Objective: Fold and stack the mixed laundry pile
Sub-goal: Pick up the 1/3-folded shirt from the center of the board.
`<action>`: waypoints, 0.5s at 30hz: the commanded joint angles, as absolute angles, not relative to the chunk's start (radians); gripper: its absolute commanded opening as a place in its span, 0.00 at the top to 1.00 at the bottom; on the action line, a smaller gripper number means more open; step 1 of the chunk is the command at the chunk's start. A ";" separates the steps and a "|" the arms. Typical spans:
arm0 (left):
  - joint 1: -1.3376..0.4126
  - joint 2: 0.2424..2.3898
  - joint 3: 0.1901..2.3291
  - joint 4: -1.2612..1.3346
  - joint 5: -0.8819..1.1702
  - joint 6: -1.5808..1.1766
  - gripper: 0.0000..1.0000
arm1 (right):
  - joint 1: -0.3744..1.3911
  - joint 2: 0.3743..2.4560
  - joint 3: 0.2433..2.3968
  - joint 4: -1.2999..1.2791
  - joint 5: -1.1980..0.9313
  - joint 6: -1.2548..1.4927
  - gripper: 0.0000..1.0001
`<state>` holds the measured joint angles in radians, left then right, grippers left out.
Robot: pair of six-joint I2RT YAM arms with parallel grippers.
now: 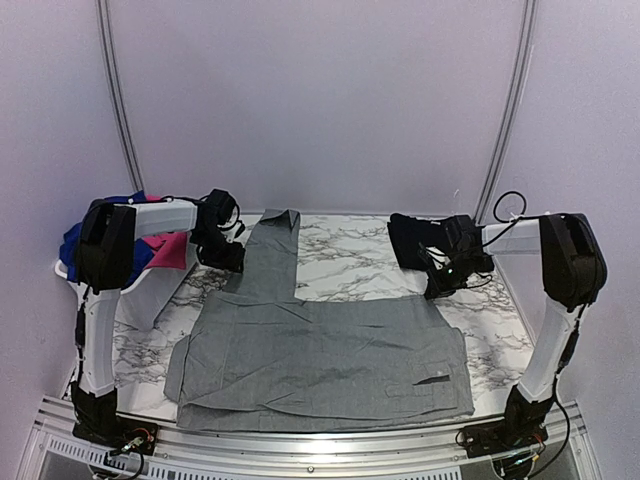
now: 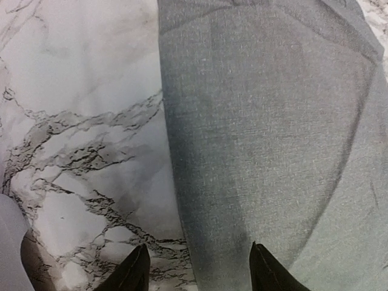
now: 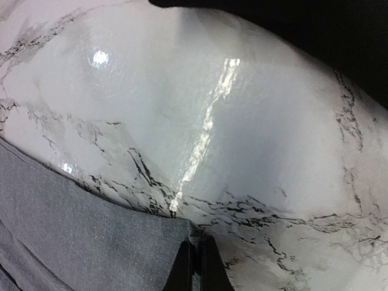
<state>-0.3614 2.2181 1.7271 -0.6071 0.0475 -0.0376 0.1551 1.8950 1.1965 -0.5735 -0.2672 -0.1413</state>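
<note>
A grey shirt [image 1: 320, 355] lies spread flat on the marble table [image 1: 350, 255], one sleeve [image 1: 273, 245] running toward the back. My left gripper [image 1: 226, 258] is open just above that sleeve's left edge. In the left wrist view the grey cloth [image 2: 273, 133] lies under and between the gripper's [image 2: 199, 268] spread fingers. My right gripper [image 1: 440, 287] is shut on the shirt's far right corner [image 3: 151, 242], the fingers [image 3: 183, 267] pinched together at the cloth's edge. A black garment [image 1: 408, 240] lies at the back right and also shows in the right wrist view [image 3: 315, 30]. Royal blue [image 1: 72, 240] and hot-pink [image 1: 168, 250] pieces sit at the left.
A white plastic basket [image 1: 66, 272] holds the blue and pink pieces at the table's left edge, behind the left arm. Bare marble [image 3: 230, 121] lies between the grey shirt and the black garment. Pale walls close in the back and sides.
</note>
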 commanded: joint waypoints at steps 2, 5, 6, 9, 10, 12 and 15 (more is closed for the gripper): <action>-0.404 2.255 1.730 -0.626 -0.055 -0.020 0.42 | 0.159 1.939 1.193 -0.639 -0.248 -0.123 1.00; -0.412 2.264 1.708 -0.634 -0.009 -0.037 0.49 | 0.159 1.940 1.190 -0.634 -0.251 -0.117 1.00; -0.413 2.271 1.703 -0.634 0.011 -0.046 0.51 | 0.159 1.943 1.190 -0.633 -0.251 -0.115 1.00; -0.412 2.307 1.713 -0.635 0.052 -0.067 0.62 | 0.159 1.954 1.194 -0.623 -0.258 -0.108 1.00; -0.410 2.325 1.728 -0.640 0.048 -0.069 0.67 | 0.160 1.959 1.199 -0.622 -0.260 -0.106 1.00; -0.400 2.352 1.772 -0.649 0.023 -0.074 0.79 | 0.160 1.973 1.217 -0.626 -0.265 -0.106 1.00; -0.372 2.374 1.873 -0.650 0.017 -0.083 0.94 | 0.159 1.986 1.260 -0.637 -0.267 -0.105 1.00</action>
